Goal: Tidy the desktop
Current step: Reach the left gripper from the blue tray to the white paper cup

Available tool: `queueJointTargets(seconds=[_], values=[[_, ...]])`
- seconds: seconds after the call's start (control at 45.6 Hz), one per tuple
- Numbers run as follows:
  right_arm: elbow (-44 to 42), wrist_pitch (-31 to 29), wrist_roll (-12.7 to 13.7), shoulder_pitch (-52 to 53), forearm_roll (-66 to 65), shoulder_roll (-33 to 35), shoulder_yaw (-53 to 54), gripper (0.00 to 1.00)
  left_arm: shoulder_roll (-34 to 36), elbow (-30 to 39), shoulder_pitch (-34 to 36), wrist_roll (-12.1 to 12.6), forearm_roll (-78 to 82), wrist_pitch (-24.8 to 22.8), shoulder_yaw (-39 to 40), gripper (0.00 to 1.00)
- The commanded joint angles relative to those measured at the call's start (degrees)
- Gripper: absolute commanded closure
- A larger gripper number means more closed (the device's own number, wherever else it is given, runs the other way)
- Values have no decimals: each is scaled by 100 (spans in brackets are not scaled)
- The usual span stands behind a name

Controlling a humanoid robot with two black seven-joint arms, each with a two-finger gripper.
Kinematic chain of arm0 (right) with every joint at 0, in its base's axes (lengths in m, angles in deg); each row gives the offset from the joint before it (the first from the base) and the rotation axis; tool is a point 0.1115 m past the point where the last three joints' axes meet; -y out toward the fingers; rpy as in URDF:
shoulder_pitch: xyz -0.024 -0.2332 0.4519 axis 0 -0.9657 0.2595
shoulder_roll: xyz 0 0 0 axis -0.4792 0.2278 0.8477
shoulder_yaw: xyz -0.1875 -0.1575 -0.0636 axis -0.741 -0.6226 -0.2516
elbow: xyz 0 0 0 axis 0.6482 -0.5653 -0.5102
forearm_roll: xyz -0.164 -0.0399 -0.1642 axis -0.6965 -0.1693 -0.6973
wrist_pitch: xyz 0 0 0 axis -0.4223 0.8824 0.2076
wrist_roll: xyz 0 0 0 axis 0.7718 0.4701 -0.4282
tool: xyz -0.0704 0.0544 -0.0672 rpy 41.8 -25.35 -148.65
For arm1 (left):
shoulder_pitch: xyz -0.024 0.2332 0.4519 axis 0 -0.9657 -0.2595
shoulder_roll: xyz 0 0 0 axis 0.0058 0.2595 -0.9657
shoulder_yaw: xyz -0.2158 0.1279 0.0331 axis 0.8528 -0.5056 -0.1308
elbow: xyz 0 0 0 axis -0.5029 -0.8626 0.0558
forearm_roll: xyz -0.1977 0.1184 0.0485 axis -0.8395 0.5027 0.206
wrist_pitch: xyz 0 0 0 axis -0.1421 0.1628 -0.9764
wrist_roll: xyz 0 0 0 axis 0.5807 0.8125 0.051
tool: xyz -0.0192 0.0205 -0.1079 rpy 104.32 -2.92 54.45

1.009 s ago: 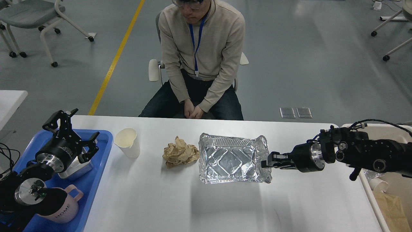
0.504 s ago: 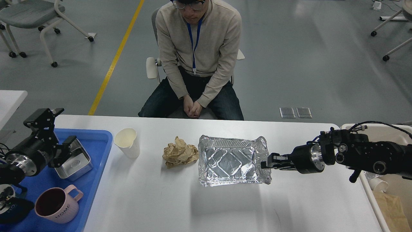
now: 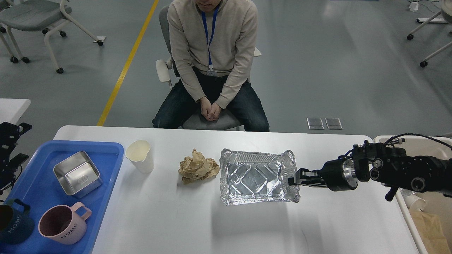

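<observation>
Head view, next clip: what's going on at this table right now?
The right gripper is shut on the right rim of the crinkled aluminium foil tray, which casts a shadow on the white desktop. A crumpled brown paper ball and a cream paper cup sit left of it. The left gripper is off at the table's left edge, holding nothing. The blue plastic tray holds a steel box and mugs.

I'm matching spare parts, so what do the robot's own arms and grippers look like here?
The right arm is matte black and chunky, with round joint caps, a silver ring behind its cylindrical wrist, and thin black cables looping over the top. The right gripper is small, black and two-fingered. The left gripper is black and angular, mostly cut off at the edge.
</observation>
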Motion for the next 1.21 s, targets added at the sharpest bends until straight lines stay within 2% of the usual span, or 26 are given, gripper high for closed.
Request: queueJointTargets(seconds=[0.0,0.153,0.351,0.504,0.746,0.965,1.184], values=[[5,1,-17,3,0,29,-2,100,386,21,-6,-23,8,-9,-213,4],[13,18,-35,20,0,29,-2,100,501,21,12,-172,219,-44,-249,4],[92,36,-35,38,0,46,-2,100,492,-41,55,-208,289,-123,-310,3],[198,80,-35,38,0,108,-10,100,501,-58,152,-454,544,-730,-328,4],[312,168,-35,38,0,108,-10,100,290,-260,468,-313,966,-844,-477,4],[382,220,-35,38,-9,117,-28,100,-44,-892,1338,-50,966,-1213,-1408,4],[488,299,-35,38,-9,213,-81,100,-536,-1631,2682,-67,966,-1328,-2691,4]])
